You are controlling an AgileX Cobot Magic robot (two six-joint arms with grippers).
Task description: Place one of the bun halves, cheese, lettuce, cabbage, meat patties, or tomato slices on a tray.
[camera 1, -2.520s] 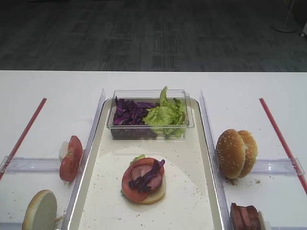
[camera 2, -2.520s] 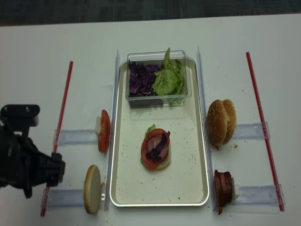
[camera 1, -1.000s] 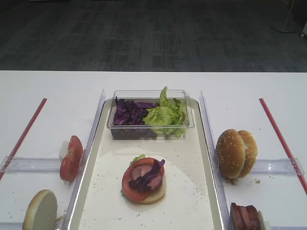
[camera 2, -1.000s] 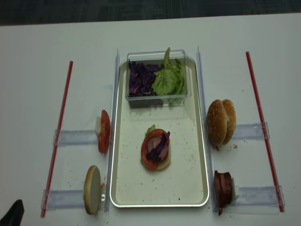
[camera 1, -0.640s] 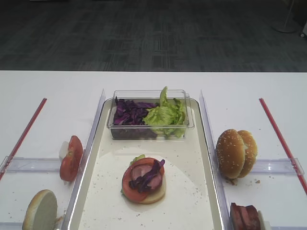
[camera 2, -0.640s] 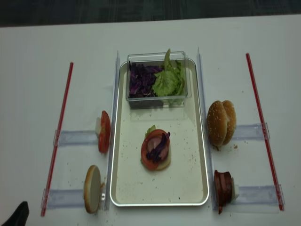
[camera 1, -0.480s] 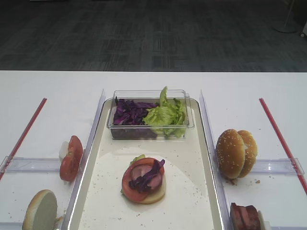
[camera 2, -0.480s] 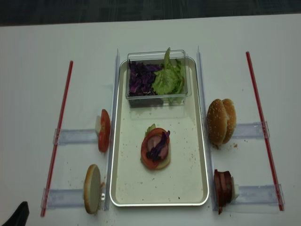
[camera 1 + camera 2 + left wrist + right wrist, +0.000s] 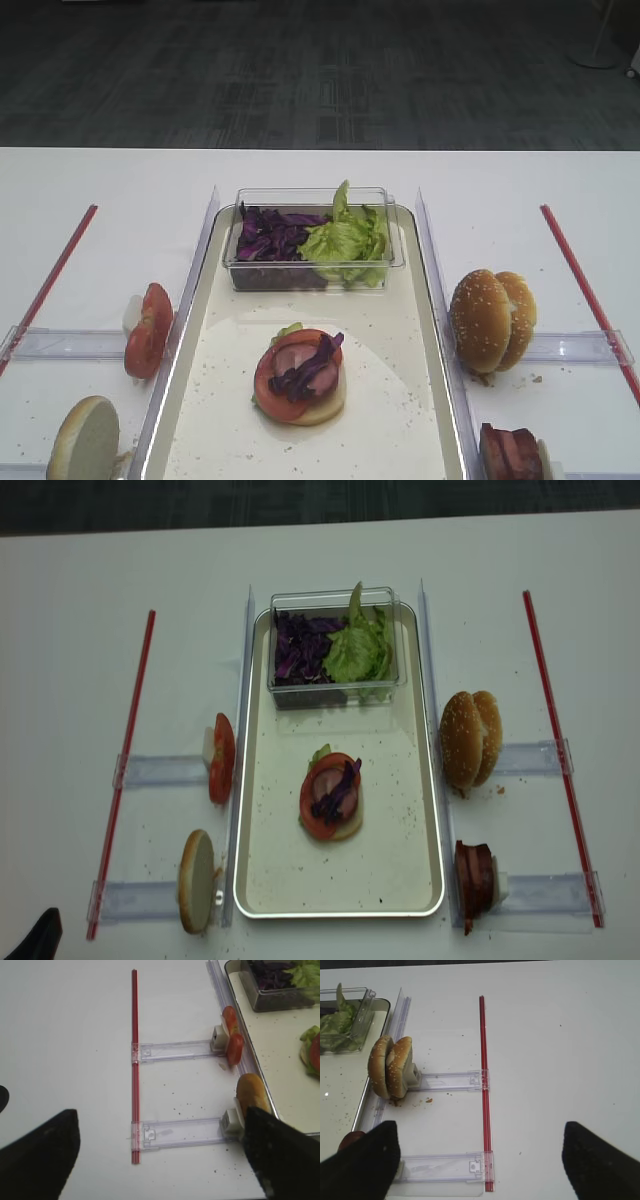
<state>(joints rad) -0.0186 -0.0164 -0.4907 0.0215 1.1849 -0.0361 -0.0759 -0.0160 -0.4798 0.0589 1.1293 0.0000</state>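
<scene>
On the tray [image 9: 425,780] a half-built stack [image 9: 331,796] is sitting: a pale bun base, a bit of green leaf, a tomato slice, a pinkish meat disc and purple cabbage shreds on top, so most layers are looking placed, while a top bun is judged to be what is left. The left gripper [image 9: 150,1160] is hanging with its jaws spread wide and nothing between them; ahead of its right-hand jaw a single bun half [image 9: 251,1094] is standing on edge in a clear holder, and farther ahead the tomato slices [image 9: 232,1036] are standing in theirs, all well apart from the jaws. The right gripper [image 9: 480,1160] is likewise showing its jaws parted and empty; the sesame bun halves [image 9: 390,1066] are standing ahead of its left-hand jaw, beside the tray edge, and the meat patties [image 9: 474,878] are sitting close by that same jaw. The clear tub [image 9: 334,648] at the tray's far end is holding the remaining cabbage [image 9: 298,648] and lettuce [image 9: 360,645]. Neither arm is touching any food, so the next pick is appearing not yet begun.
</scene>
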